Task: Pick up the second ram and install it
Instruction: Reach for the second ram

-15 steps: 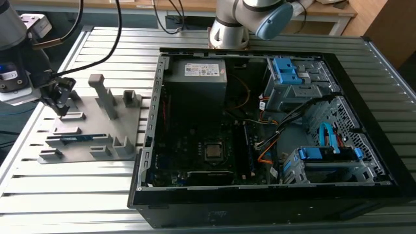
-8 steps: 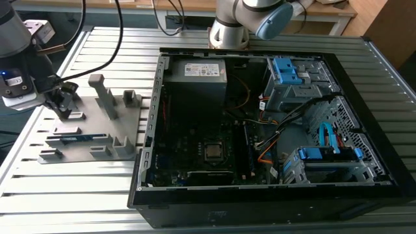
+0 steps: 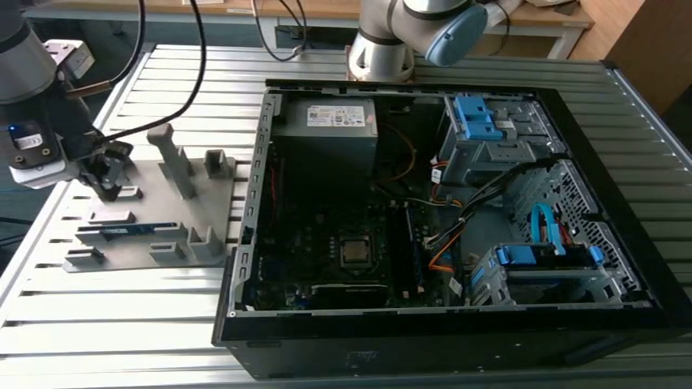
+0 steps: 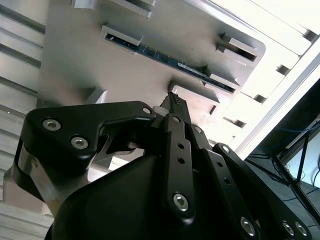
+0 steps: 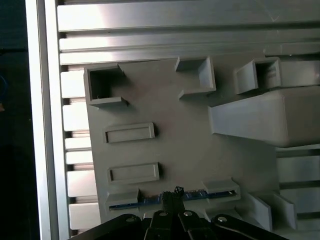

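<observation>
Exterior view showed the task barely begun: the second ram [image 3: 125, 231] lay on edge in the grey plastic fixture [image 3: 151, 207], not yet lifted, and the open computer case [image 3: 251, 203] stood just beside the fixture on the exterior view's right, awaiting it. The gripper [image 3: 109, 193] hung over the fixture near the stick but apart from it. In both wrist views its dark, toothed fingertips looked pressed together with nothing between them, so I judged the jaws closed and empty; picking up, carrying across and seating the stick were all left to do. In the second wrist view the gripper [image 4: 174, 100] showed matte black metal links studded with bright screw heads, and the ram [image 4: 170, 60] appeared as a thin dark strip with a blue edge, held at each end by low blocks. The fixture's smooth, dull grey plate carried boxy pockets, shallow rectangular frames and upright posts. Beneath everything ran a table [image 3: 194, 81] of ribbed, shiny aluminium slats.
</observation>
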`<state>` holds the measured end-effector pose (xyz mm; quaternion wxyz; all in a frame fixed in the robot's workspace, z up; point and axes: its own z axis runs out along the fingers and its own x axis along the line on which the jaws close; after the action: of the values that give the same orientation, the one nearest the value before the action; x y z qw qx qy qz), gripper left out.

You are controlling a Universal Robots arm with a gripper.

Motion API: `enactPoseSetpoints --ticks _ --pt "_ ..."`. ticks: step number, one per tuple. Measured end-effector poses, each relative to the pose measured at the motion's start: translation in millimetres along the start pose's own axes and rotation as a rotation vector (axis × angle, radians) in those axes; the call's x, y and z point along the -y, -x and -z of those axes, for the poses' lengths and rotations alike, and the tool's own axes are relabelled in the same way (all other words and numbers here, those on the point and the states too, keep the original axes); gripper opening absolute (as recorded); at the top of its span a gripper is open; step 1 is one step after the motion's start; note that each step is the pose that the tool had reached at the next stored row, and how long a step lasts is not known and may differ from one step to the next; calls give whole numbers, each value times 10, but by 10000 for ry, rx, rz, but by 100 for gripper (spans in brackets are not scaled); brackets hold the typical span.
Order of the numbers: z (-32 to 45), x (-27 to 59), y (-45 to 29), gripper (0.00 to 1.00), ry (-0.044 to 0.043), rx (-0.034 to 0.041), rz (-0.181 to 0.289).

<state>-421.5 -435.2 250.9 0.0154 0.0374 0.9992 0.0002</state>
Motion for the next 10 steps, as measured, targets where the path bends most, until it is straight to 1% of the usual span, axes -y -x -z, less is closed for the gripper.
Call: enactPoseSetpoints --ticks 6,10 --pt "-60 5 -2 10 -1 -1 0" --pt "-119 9 -3 10 -1 -1 -1"
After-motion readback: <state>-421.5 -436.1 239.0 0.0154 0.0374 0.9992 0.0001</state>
